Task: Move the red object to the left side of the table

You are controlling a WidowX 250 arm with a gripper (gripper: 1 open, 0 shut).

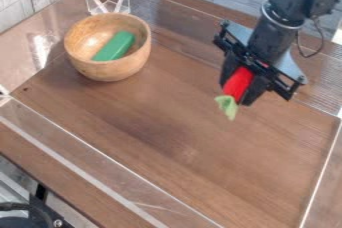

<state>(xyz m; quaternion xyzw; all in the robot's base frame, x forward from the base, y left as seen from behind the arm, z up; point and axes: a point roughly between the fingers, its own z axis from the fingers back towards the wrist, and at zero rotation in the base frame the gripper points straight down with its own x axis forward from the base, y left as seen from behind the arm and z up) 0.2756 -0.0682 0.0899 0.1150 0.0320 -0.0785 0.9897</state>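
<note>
The red object [237,84] is a small bright-red soft fruit with a light-green tuft hanging from its lower end. It hangs in the air above the right half of the table [160,142], held between the black fingers of my gripper [242,80], which is shut on it. The gripper points nearly straight down. The arm rises behind it toward the top right corner.
A wooden bowl [107,49] with an elongated green object [116,44] inside stands at the back left. A low clear plastic rim [80,177] edges the tabletop. A clear stand [107,0] sits behind the bowl.
</note>
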